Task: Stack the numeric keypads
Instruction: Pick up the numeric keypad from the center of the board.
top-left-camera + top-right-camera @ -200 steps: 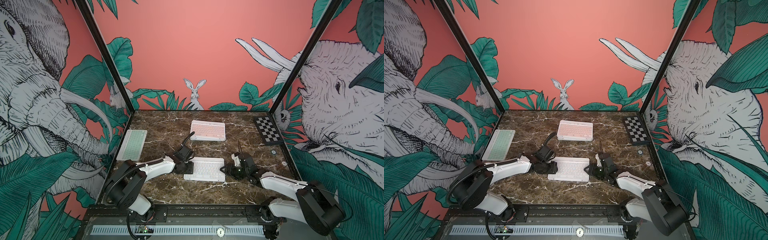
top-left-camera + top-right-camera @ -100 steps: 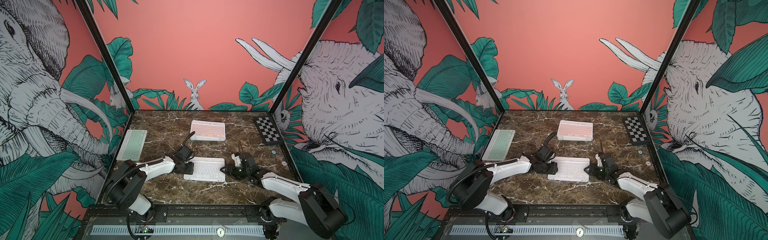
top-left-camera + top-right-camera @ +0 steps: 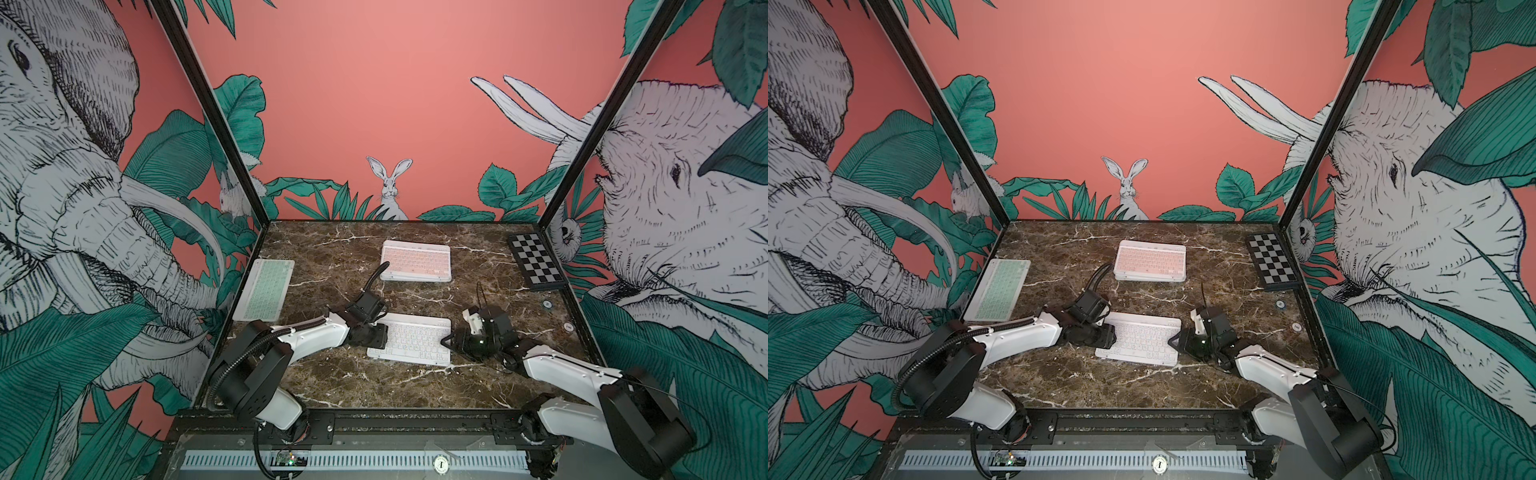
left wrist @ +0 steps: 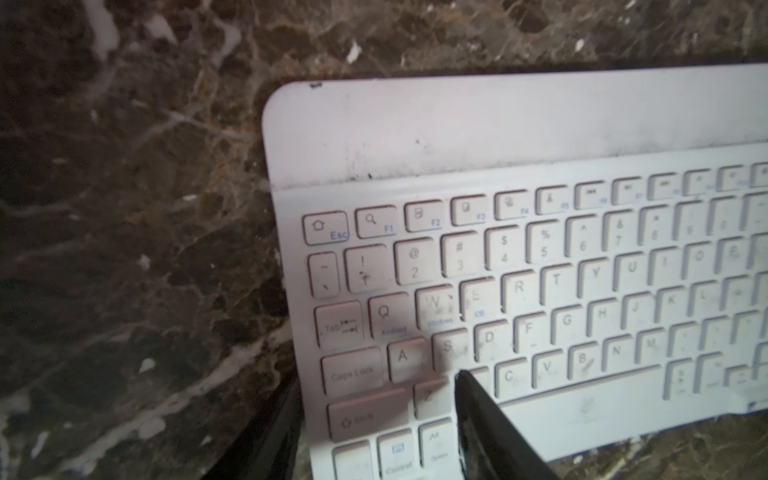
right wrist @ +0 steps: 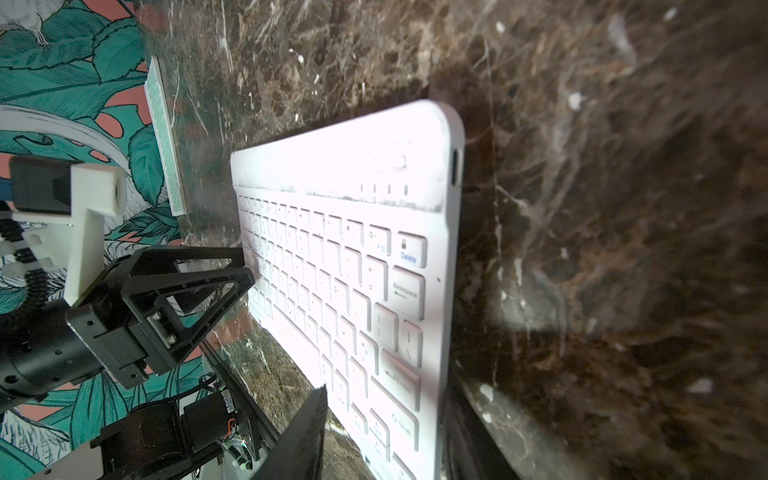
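Keypad (image 3: 415, 343) between left hand (image 3: 381, 336), right hand (image 3: 448, 341)

The marbled desk (image 3: 332, 386) carries a pink keypad stack (image 3: 415, 261), mint keypad (image 3: 264, 289), white keypad (image 3: 411, 338). 1 checkered board (image 3: 536, 259) lies rear-right.

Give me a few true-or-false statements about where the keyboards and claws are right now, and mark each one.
1. The left claw is clamped on the left end of the white keyboard. True.
2. The green keyboard lies on top of the white keyboard. False: it lies by itself along the left edge of the table.
3. The checkered board sits in the far right corner. True.
4. The right claw holds the pink keyboard. False: the pink keyboard lies untouched at the back centre, and the right claw is at the white keyboard's right end.
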Motion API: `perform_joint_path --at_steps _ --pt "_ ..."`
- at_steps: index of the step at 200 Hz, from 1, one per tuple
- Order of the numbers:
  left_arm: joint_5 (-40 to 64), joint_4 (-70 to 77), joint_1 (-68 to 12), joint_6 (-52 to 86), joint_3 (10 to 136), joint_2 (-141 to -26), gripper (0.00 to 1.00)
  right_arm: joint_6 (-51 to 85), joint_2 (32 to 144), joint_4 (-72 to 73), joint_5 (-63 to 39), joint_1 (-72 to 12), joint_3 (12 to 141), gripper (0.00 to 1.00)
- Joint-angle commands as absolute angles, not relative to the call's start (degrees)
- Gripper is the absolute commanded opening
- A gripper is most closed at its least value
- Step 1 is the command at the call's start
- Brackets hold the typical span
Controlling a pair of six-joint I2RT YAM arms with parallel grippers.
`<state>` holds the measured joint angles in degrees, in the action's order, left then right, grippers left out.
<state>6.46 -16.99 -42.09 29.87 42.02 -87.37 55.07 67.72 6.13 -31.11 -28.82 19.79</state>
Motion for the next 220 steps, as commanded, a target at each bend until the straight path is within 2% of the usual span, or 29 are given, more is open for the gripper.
perform_joint_path --at_steps 1,103,137,179,220 --pt "23.4 -7.9 -44.6 29.0 38.2 -92.2 0.6 55.3 65.6 19.2 -45.0 -30.7 21.3 0.43" --pt "23.8 -6.9 -44.7 29.7 36.8 -91.3 0.6 57.4 61.1 20.3 -43.8 -29.9 20.2 0.44" --pt "22.9 -7.3 -44.6 29.8 36.7 -91.5 0.6 54.8 59.8 14.3 -42.3 -29.7 20.6 0.43" --pt "18.8 -8.6 -44.6 31.0 36.1 -90.8 0.6 51.5 57.0 4.1 -39.4 -29.1 21.8 0.35" --pt "14.9 -10.3 -44.6 31.3 36.4 -90.7 0.59 50.0 54.3 -0.9 -38.2 -27.8 21.5 0.35"
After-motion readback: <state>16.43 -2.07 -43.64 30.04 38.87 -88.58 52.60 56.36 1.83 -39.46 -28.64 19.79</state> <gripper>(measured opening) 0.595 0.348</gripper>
